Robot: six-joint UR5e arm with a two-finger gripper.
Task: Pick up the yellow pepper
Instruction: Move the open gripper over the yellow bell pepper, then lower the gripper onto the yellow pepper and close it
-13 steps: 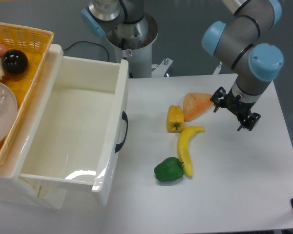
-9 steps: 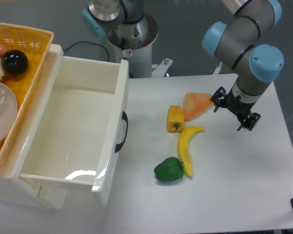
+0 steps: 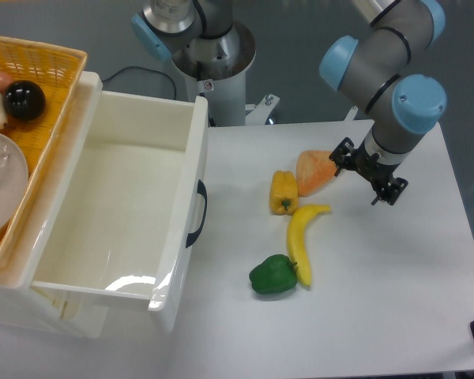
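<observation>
the yellow pepper lies on its side just right of the frame's centre, on the white table, not yet picked up. the gripper hangs to its right, in the upper right part of the frame, above the table beside the orange wedge-shaped piece; from this angle it cannot be told whether its fingers are spread or pressed together, and nothing appears to be held between them.

the main risk, as a judgement, is crowding. the orange wedge sits touching or nearly touching the pepper's upper right side, and the tip of the banana lies just below and right of it, so a finger coming down on the right flank could land on either neighbour, shove it, or close on the wrong piece. the pepper's lobed, rounded body could also roll or squirt out if it is pinched off-centre. a grasp across its narrow width from the left and right looks tight on the right side.

open room lies to the pepper's left, between it and the white bin with its dark handle, and directly above it in the frame. the green pepper sits well below, lower centre. the table's right edge is well clear of the work.
</observation>
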